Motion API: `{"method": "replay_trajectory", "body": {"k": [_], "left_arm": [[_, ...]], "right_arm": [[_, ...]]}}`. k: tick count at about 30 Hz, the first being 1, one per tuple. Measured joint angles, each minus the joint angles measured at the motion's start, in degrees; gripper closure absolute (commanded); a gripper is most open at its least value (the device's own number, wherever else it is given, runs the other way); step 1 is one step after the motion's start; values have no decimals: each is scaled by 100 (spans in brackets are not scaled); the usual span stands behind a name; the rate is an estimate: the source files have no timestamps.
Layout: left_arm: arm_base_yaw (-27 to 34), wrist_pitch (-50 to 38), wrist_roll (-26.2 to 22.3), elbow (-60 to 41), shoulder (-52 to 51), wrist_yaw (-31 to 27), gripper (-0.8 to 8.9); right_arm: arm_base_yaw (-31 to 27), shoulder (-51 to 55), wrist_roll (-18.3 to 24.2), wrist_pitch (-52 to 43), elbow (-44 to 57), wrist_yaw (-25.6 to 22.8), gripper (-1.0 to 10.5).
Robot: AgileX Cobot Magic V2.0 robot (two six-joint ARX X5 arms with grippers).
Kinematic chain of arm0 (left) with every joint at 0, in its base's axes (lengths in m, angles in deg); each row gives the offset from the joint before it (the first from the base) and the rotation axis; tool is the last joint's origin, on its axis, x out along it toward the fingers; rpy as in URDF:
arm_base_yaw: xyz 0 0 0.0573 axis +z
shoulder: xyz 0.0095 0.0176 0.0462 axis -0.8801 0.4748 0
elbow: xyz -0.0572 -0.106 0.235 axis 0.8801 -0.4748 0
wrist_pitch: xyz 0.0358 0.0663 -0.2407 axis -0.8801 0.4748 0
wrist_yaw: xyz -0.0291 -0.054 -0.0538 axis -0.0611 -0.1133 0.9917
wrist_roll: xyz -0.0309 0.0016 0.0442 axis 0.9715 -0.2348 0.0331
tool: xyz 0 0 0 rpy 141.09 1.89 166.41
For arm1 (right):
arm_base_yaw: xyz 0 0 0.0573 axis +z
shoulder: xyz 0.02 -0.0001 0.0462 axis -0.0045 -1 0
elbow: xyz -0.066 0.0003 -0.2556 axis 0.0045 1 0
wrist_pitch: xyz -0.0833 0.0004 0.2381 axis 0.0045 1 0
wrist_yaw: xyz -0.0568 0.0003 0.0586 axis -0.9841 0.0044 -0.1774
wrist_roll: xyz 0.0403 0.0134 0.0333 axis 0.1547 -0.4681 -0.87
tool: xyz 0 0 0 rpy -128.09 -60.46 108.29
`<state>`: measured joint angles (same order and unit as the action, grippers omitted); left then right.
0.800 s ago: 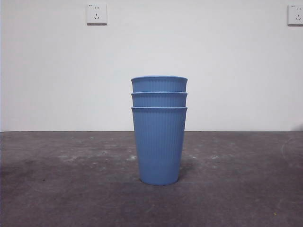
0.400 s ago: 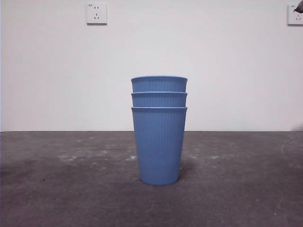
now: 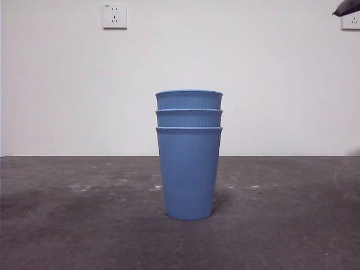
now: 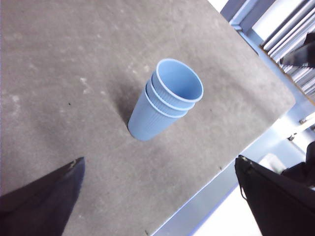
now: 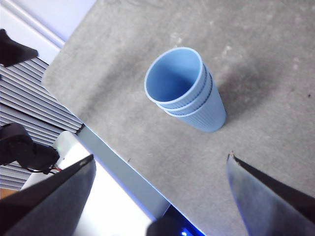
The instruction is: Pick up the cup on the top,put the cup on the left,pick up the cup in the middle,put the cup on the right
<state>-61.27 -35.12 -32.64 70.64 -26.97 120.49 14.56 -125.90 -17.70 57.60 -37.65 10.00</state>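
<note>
Three blue ribbed cups stand nested in one upright stack at the table's middle. In the front view the top cup sits in the middle cup, which sits in the bottom cup. My left gripper is open and empty, high above and to one side of the stack. My right gripper is open and empty, high above the other side of the stack. Neither gripper touches a cup. A black arm tip shows at the front view's top right corner.
The dark grey table runs to a white wall with two sockets. The wrist views show the table's near edge with a metal frame beside it.
The black arm tip has come further into the front view's top right corner. The stack of cups has not moved.
</note>
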Motion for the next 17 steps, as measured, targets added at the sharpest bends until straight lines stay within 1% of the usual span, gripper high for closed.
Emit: {"method": "replay_trajectory", "body": {"k": [3, 5, 7, 11, 17], "left_arm": [[-142, -214, 127, 127, 101, -31, 189], [-275, -310, 195, 304, 229, -164, 189], [-446, -319, 227, 568, 459, -444, 189], [-874, -326, 245, 1119, 1099, -820, 189], [-1738, -415, 249, 1967, 2352, -1561, 189]], "right_arm": [[-2, -79, 4, 0, 0, -199, 505], [0, -122, 7, 0, 0, -212, 505], [0, -133, 7, 0, 0, -227, 505], [0, -133, 7, 0, 0, -236, 505], [0, -131, 7, 0, 0, -238, 505]]}}
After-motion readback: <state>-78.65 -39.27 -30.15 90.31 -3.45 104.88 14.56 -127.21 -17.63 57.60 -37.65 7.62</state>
